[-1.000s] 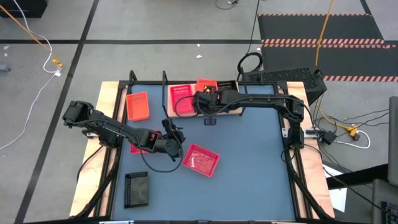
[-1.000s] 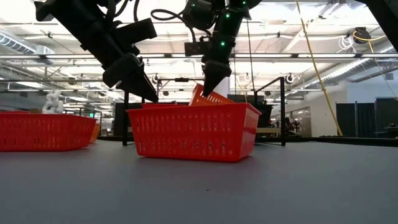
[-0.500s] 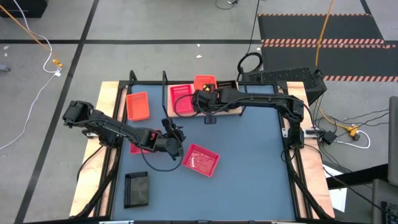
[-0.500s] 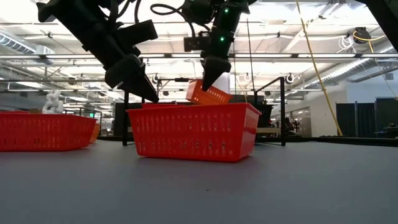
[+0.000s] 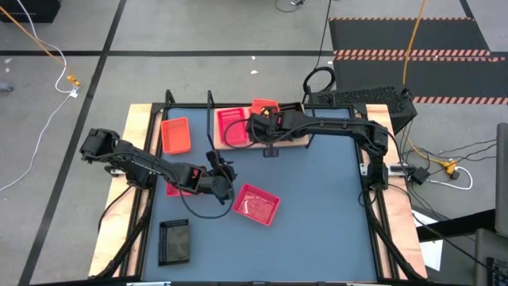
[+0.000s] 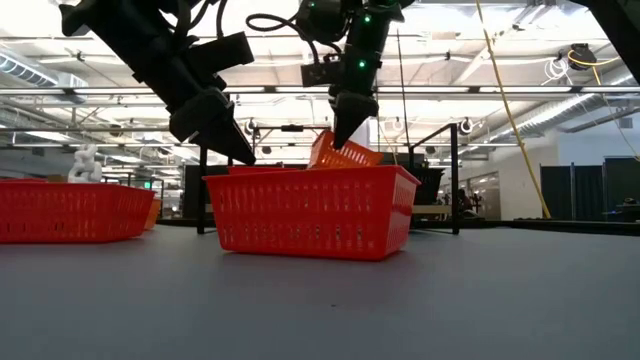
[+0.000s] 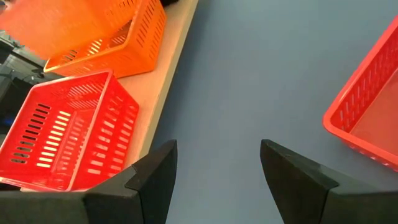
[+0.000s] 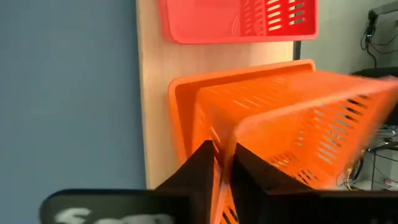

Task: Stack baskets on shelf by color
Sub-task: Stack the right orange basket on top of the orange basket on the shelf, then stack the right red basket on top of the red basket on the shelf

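Right wrist view: the right claw (image 8: 222, 163) pinches a tilted orange basket's (image 8: 311, 124) rim above another on the shelf (image 8: 152, 93). Level before releasing. Left claw (image 7: 214, 165) gapes empty.

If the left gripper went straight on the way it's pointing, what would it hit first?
Probably the bare blue tabletop. The open left gripper aims between the red basket on the shelf and the loose red basket; depth is unclear.

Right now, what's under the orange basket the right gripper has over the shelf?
A second orange basket sits on the shelf under the tilted orange basket that the right gripper pinches by its rim. The upper one hides most of the lower one's inside.
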Action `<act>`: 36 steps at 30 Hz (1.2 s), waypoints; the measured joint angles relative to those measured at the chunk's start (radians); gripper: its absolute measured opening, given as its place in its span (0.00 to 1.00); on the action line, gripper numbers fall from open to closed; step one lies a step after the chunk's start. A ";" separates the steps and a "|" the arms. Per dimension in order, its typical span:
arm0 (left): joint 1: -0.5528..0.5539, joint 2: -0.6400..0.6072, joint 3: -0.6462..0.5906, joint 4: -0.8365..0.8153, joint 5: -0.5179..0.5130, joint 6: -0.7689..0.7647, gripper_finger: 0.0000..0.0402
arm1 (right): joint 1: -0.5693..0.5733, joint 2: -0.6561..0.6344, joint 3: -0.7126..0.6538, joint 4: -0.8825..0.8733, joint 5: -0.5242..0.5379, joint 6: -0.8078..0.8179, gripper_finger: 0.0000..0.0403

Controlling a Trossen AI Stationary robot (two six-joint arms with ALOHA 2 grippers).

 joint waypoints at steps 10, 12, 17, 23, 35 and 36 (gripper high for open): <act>0.000 0.000 0.000 -0.019 0.000 -0.021 0.58 | 0.000 0.000 0.000 0.054 0.002 0.003 0.34; -0.002 0.000 0.000 -0.039 0.000 -0.040 0.58 | 0.006 0.000 0.000 0.081 0.002 0.000 0.36; -0.002 0.000 0.000 -0.073 0.000 -0.082 0.58 | 0.031 0.000 0.000 0.131 0.000 -0.047 0.32; -0.005 0.000 0.000 -0.084 0.000 -0.106 0.58 | 0.041 0.011 -0.026 0.203 -0.060 -0.043 0.23; -0.016 0.000 0.000 -0.115 0.000 -0.110 0.58 | 0.052 -0.028 -0.094 0.279 0.059 -0.103 0.15; -0.016 0.000 0.000 -0.124 0.000 -0.116 0.58 | 0.055 -0.048 -0.094 0.253 0.053 -0.090 0.15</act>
